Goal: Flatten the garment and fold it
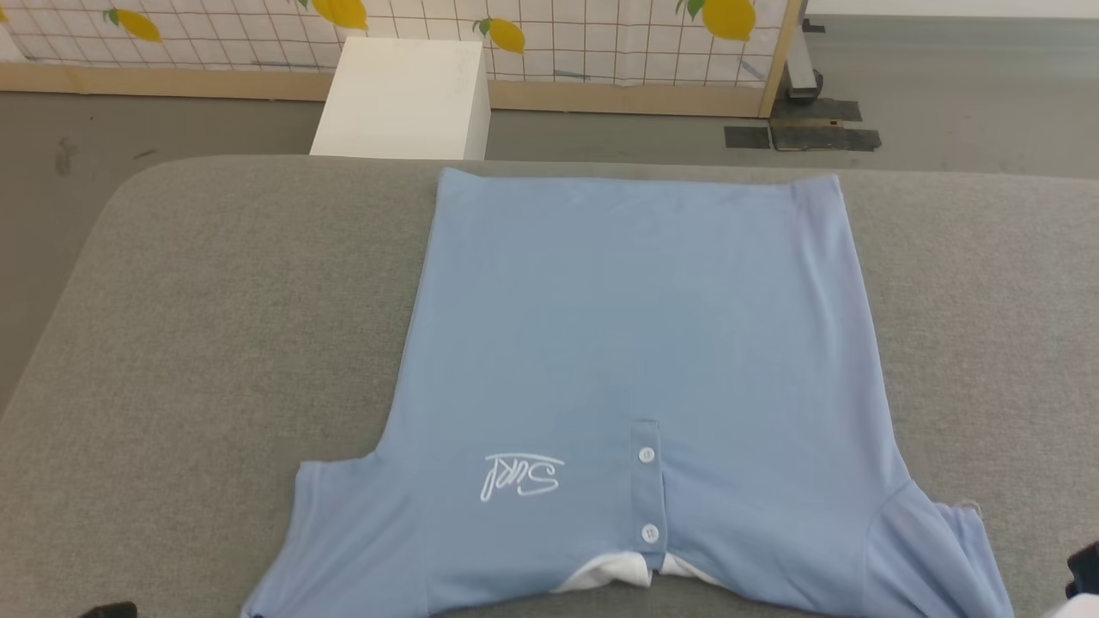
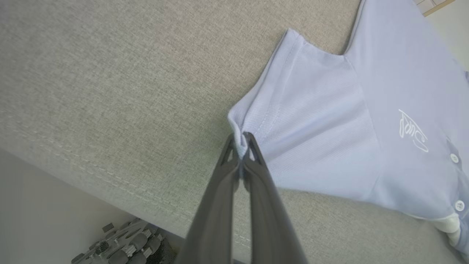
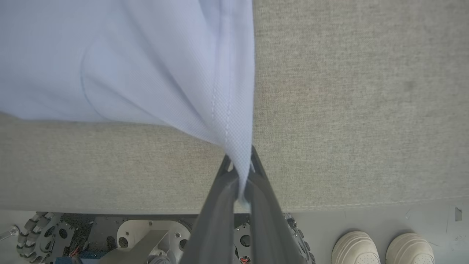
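The light blue polo shirt [image 1: 635,343] lies front up on the grey padded table [image 1: 215,326], hem at the far side, white collar [image 1: 614,571] and placket at the near edge. Its script logo [image 1: 521,476] sits left of the buttons. My left gripper [image 2: 241,145] is shut on the corner of the left sleeve [image 2: 311,121], bunching the hem. My right gripper [image 3: 239,165] is shut on the right sleeve's edge [image 3: 223,110], and the cloth is pulled taut into its fingers. In the head view both sleeves [image 1: 343,541] spread out near the bottom corners.
A white box [image 1: 403,99] stands on the floor past the table's far edge, before a lemon-print screen [image 1: 549,34]. A person's white shoes [image 3: 383,249] stand on the floor by the table's near edge. The robot's wheeled base [image 3: 110,238] shows below the table.
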{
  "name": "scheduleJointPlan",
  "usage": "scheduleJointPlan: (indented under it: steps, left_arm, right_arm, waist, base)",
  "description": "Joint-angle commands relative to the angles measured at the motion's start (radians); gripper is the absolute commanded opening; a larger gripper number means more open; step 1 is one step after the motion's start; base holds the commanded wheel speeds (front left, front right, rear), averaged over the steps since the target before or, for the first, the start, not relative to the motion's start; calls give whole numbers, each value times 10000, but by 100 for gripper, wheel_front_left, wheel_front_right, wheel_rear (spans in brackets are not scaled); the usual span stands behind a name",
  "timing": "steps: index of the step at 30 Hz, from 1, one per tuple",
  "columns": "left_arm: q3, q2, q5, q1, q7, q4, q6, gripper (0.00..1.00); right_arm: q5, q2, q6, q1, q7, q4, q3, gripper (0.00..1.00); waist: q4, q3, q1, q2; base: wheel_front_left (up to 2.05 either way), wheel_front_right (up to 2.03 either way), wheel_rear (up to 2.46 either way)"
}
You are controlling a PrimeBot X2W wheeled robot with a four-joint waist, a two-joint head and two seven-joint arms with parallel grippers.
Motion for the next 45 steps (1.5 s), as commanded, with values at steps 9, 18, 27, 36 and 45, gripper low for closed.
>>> scheduleJointPlan:
  steps: [9, 18, 27, 36, 45]
  left_arm:
    - [-498, 65, 513, 287, 352, 719, 260, 0]
    - [-717, 16, 543, -62, 207, 795, 178, 0]
    - [-825, 39, 554, -94, 79, 499, 83, 0]
    - [-1098, 111, 690, -538, 78, 235, 3, 0]
    - [-1392, 81, 800, -1153, -73, -22, -119, 0]
  right_arm:
    - [-394, 269, -19, 253, -169, 1173, -369, 0]
    - [-258, 286, -19, -581, -1086, 2647, -53, 0]
    - [81, 210, -19, -861, -1970, 1482, -403, 100]
    - [140, -40, -19, -3625, -5216, 1177, -160, 100]
    - [-103, -1259, -19, -7743, -7303, 4238, 147, 100]
  waist:
    - [110, 71, 1, 0]
    - [127, 271, 1, 0]
    - [176, 266, 1, 0]
    - [468, 675, 1, 0]
    - [1216, 2020, 1, 0]
  base:
    - [0, 0, 0]
    - [0, 0, 0]
    - [0, 0, 0]
    - [0, 0, 0]
    - [0, 0, 0]
